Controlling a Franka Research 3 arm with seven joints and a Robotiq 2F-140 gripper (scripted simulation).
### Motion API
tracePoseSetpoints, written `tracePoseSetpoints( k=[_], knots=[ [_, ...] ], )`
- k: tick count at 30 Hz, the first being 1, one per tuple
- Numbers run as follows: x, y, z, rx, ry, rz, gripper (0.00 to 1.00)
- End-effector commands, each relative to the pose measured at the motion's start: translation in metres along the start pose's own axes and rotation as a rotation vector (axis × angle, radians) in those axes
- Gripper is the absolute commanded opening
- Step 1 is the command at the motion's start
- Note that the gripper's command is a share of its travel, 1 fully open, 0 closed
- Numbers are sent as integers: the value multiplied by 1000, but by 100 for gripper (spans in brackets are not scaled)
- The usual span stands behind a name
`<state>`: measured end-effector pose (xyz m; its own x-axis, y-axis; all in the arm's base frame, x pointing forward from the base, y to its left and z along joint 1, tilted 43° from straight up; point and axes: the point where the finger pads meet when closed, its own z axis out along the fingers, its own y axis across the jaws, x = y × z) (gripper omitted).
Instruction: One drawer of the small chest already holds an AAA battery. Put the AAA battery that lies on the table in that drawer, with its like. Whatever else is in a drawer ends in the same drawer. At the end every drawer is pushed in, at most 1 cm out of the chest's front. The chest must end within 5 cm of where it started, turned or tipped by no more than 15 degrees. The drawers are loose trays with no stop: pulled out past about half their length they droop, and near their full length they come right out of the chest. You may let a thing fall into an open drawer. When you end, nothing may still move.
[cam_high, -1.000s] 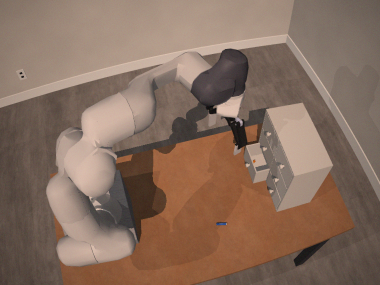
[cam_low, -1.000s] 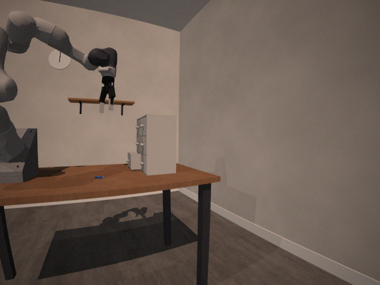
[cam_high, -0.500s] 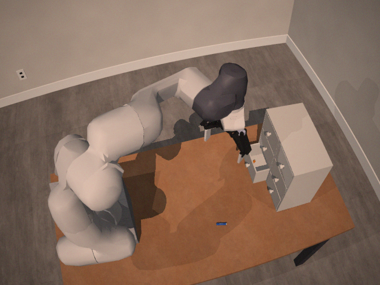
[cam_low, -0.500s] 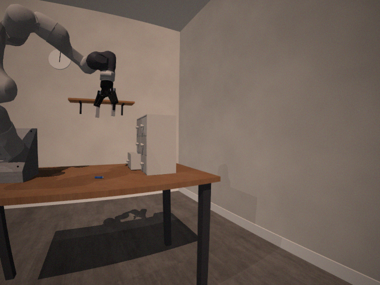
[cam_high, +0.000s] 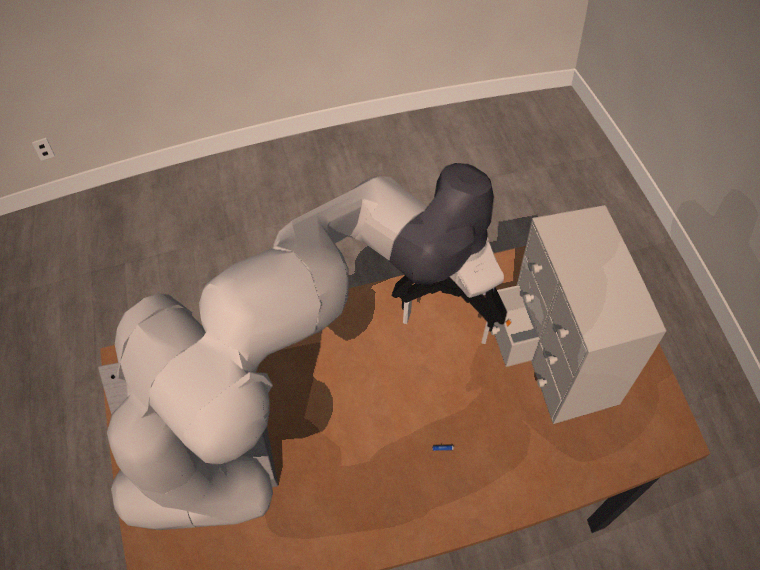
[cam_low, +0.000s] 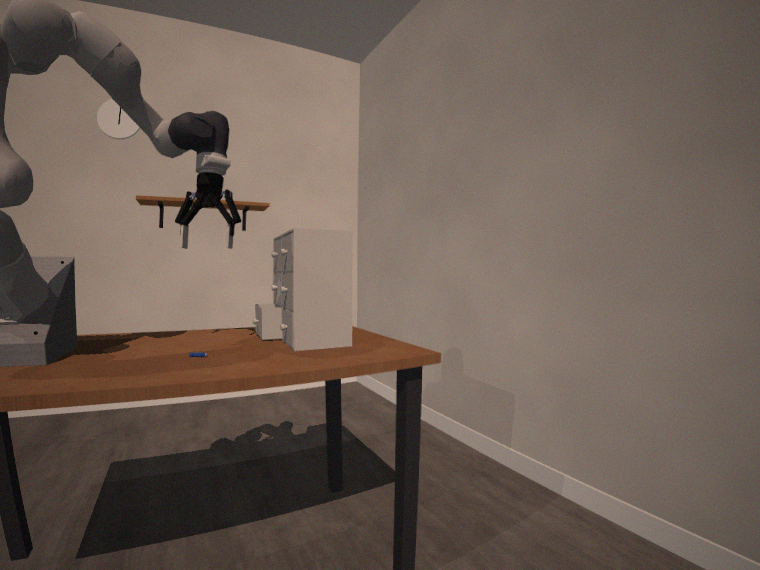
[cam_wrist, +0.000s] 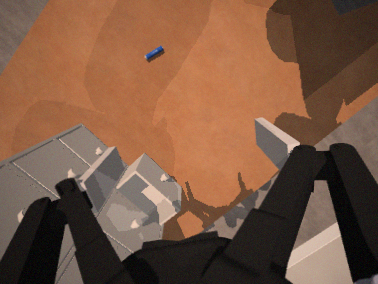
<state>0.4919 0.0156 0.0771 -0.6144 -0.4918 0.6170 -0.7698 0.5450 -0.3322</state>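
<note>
The tool (cam_high: 446, 331) (cam_low: 208, 239) (cam_wrist: 186, 145) is fully open, with nothing between its fingers. It is positioned above the worktop (cam_high: 392, 380) (cam_low: 245, 368) (cam_wrist: 210, 110), with its fingertips pointing down. In the exterior view, the fingertips stand higher than the top of the chest.

The loose AAA battery (cam_high: 443, 447) (cam_low: 197, 354) (cam_wrist: 154, 53) has a blue body and lies on its side on the worktop. It is well apart from the tool and in front of the chest, on the near side of the worktop in the exterior view.

The chest (cam_high: 598, 276) (cam_low: 322, 288) (cam_wrist: 37, 175) stands upright. Its drawer fronts, fitted with light round knobs, face the side where the arm (cam_high: 270, 300) (cam_low: 101, 52) is mounted. One bottom-row drawer (cam_high: 520, 351) (cam_low: 268, 321) (cam_wrist: 147, 170) projects from the chest front; the other drawers appear pushed in.

A small orange item (cam_high: 508, 322) is visible inside the projecting drawer in the top view. It is too small to identify. One finger of the tool partly overlaps this drawer in the top view, but is raised clear of it. The loose battery is outside the drawer.

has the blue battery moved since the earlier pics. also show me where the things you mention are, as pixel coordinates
No, the blue battery (cam_high: 443, 447) (cam_low: 197, 354) (cam_wrist: 154, 53) lies in the same spot, below and left of the chest (cam_high: 604, 282) (cam_low: 322, 288) (cam_wrist: 37, 172) in the top view.
</note>
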Motion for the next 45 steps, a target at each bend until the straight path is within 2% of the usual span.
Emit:
tracePoseSetpoints(
  k=[1,11,13,28,30,45],
  knots=[
    [4,-11,11,21,-25,-264,100],
    [29,-19,49,24,-19,-575,100],
    [29,-19,49,24,-19,-575,100],
    [60,-29,98,31,-17,-1049,100],
    [60,-29,98,31,-17,-1049,100],
    [87,-38,140,35,-12,-1427,100]
  ],
)
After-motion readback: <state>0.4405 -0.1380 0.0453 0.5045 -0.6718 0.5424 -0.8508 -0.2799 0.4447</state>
